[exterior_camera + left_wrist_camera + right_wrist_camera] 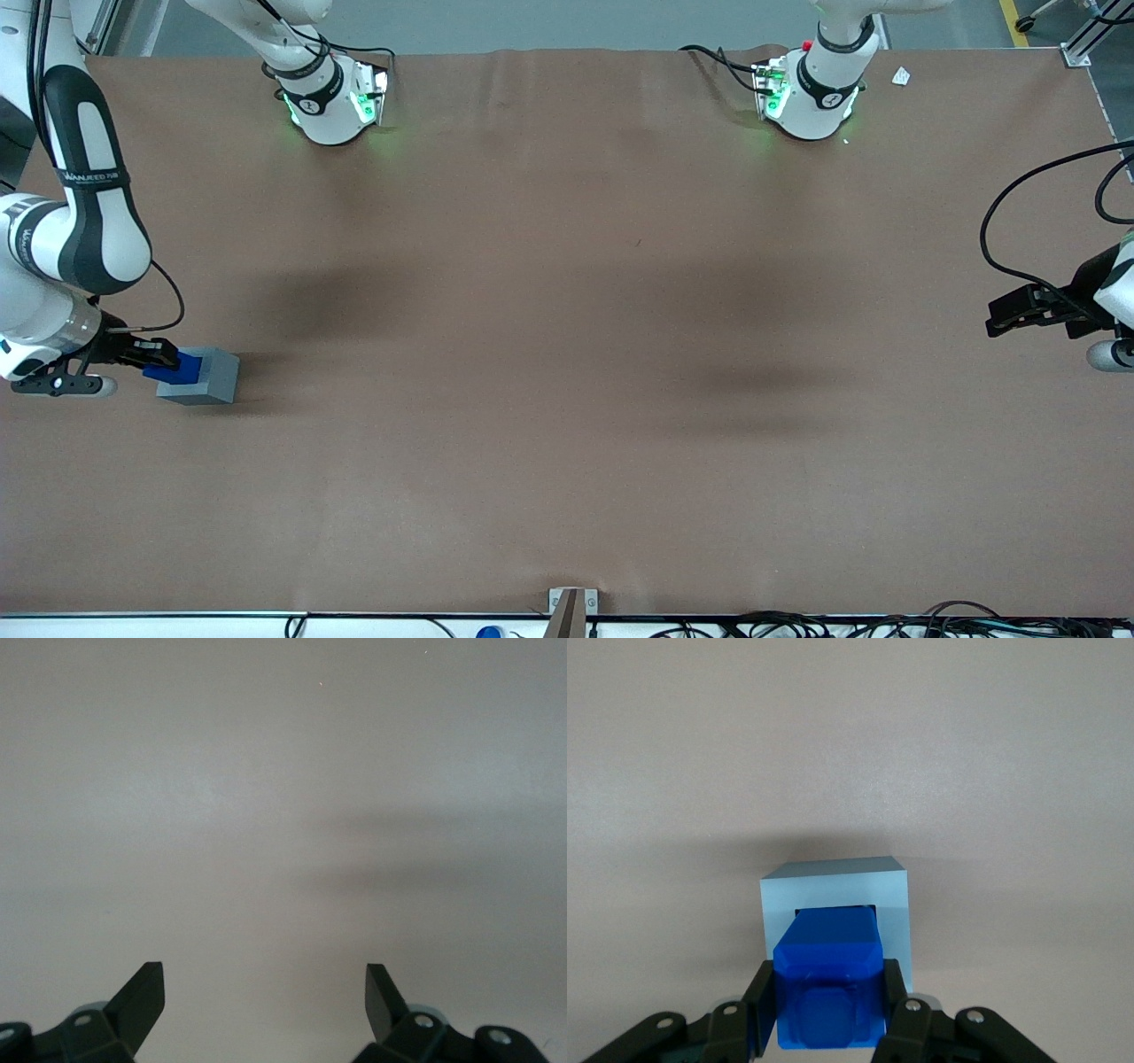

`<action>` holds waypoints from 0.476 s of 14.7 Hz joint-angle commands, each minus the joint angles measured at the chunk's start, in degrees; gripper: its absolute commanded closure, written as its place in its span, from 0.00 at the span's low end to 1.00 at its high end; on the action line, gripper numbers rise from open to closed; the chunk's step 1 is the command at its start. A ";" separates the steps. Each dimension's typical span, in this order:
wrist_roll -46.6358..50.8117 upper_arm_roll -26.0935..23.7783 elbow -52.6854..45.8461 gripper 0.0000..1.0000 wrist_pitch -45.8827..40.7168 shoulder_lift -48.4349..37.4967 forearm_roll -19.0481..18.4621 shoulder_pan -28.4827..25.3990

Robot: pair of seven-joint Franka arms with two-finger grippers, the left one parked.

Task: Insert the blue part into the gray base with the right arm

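Front view: at the working arm's end of the brown table (567,354), the right arm (84,230) has its gripper (164,359) over the gray base (208,379), fingers pinching the blue part (177,368). Right wrist view: both fingers (764,1010) press the blue part's (829,979) sides, its front end over the square recess (833,908) in the gray base (833,886).

Blue part (828,979) over gray base (833,895) recess
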State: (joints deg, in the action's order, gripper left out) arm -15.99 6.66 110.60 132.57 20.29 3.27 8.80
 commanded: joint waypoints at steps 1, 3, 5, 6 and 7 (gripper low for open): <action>-0.18 -0.60 0.58 0.98 0.59 0.10 0.51 0.69; -0.18 -0.60 0.58 0.98 0.59 0.53 0.51 0.69; -0.10 -0.60 0.58 0.98 0.59 0.89 0.51 0.69; -0.10 -0.60 0.58 0.96 0.59 0.98 0.51 0.69; -0.10 -0.60 0.58 0.93 0.59 1.06 0.51 0.69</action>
State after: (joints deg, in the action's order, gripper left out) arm -15.99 6.66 110.61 132.65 21.54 3.27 8.80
